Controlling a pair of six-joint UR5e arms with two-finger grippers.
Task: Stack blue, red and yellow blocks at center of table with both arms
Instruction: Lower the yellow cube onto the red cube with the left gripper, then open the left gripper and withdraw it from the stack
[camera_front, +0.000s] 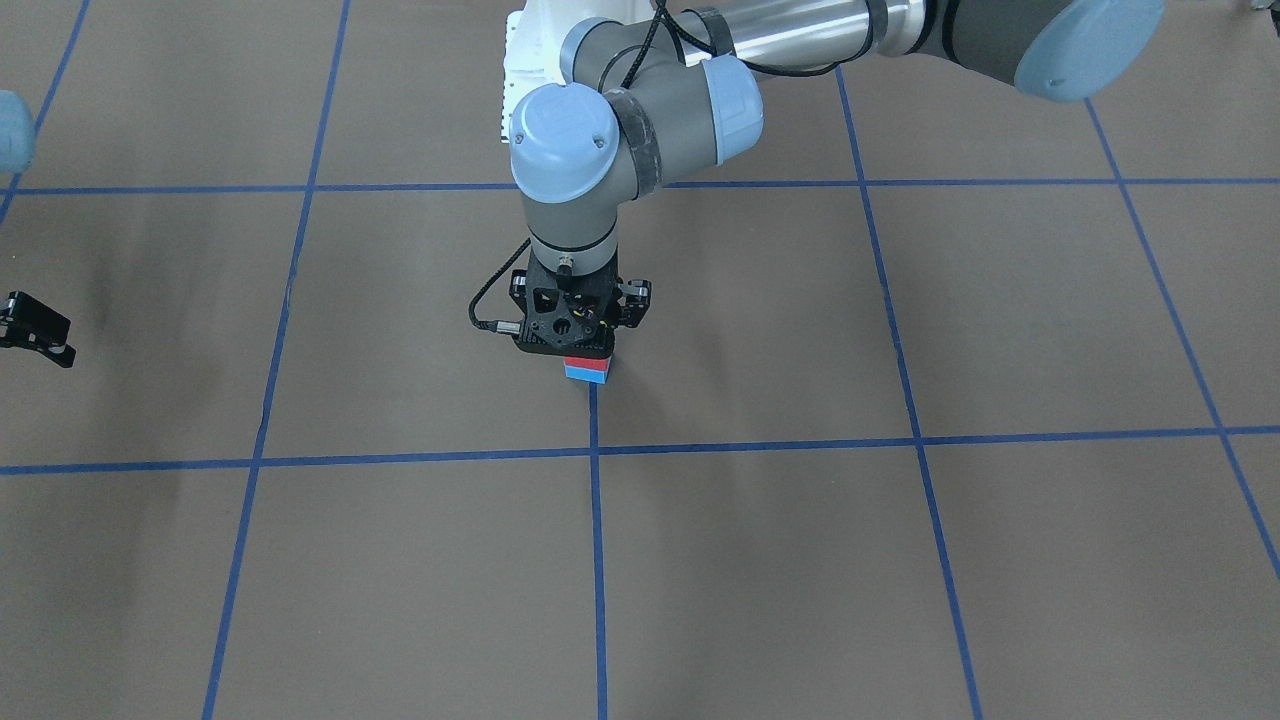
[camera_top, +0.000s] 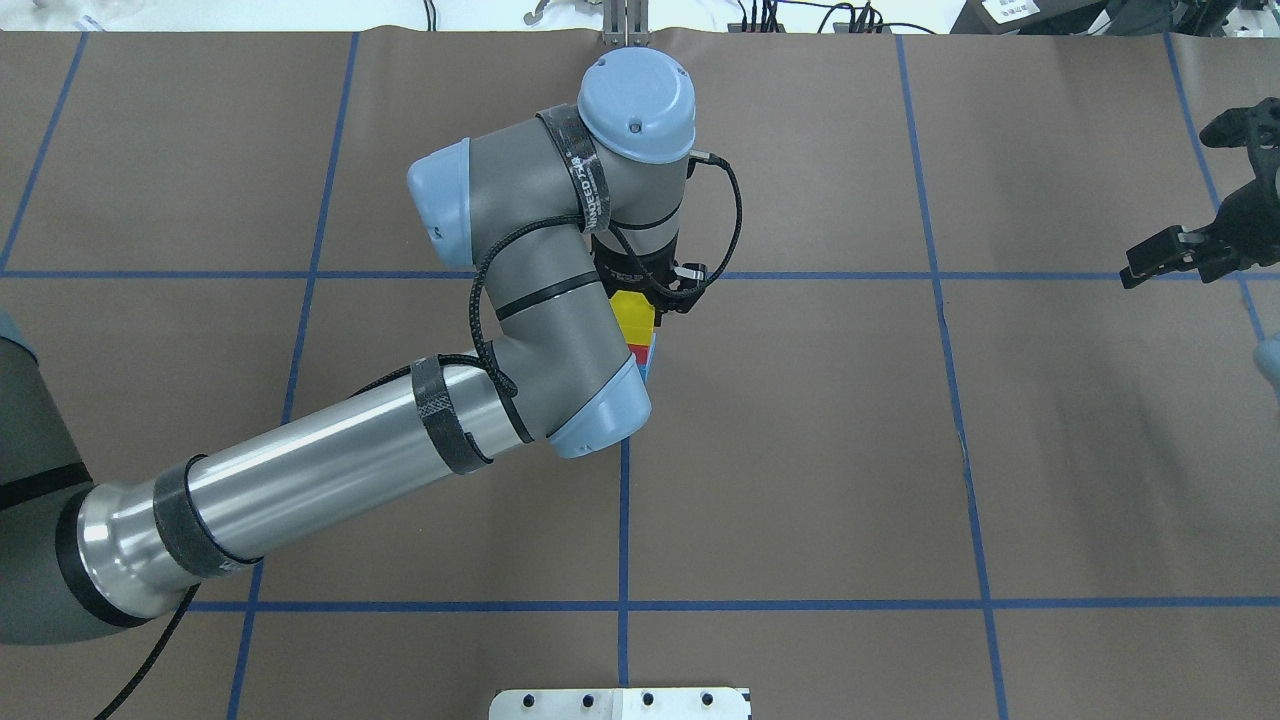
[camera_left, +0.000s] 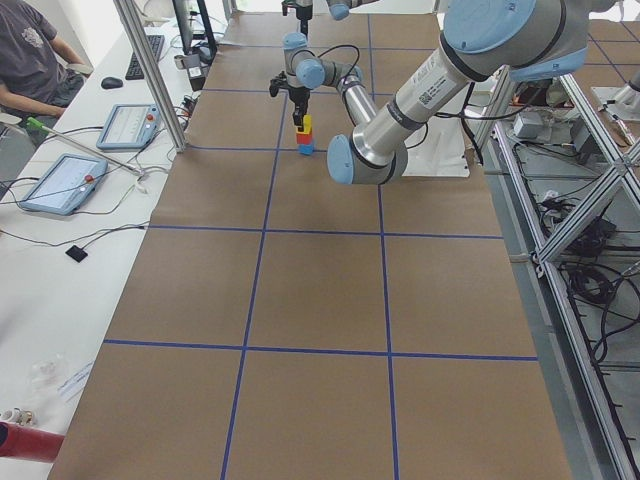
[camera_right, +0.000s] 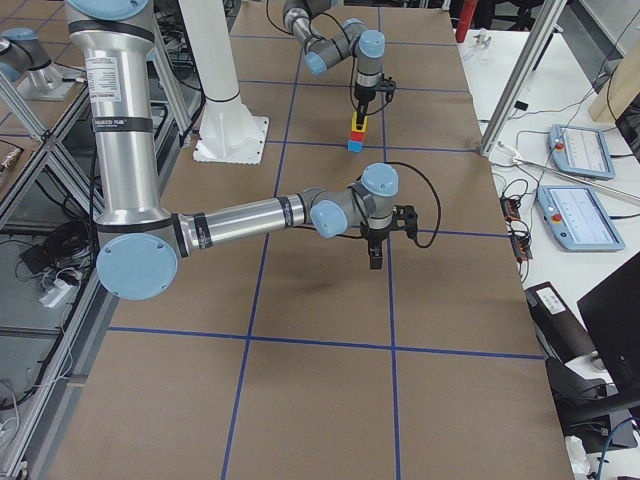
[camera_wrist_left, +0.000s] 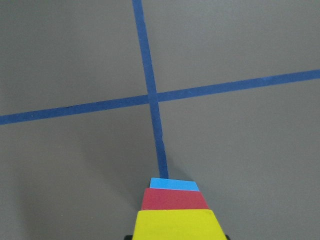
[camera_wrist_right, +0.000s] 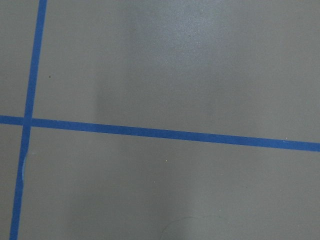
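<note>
Three tiers — blue block (camera_front: 586, 376), red block (camera_front: 588, 363), yellow block (camera_top: 632, 318) topmost, left tool (camera_front: 583, 345) clamping it, right tool (camera_right: 375, 258) spread, empty.

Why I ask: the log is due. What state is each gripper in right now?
Left gripper: closed on the yellow block.
Right gripper: open; nothing seen in it.

Tabletop (camera_top: 1080, 450): brown paper cover, blue tape grid (camera_top: 623, 520). Along the edge opposite the robot: white bench (camera_left: 60, 260) with 2 touch tablets (camera_left: 62, 182), keyboard (camera_left: 150, 52) and mouse (camera_left: 112, 82); 1 seated person (camera_left: 30, 60). Along the robot's edge: aluminium framing (camera_left: 580, 190), loose cables (camera_left: 600, 320) on the floor.
</note>
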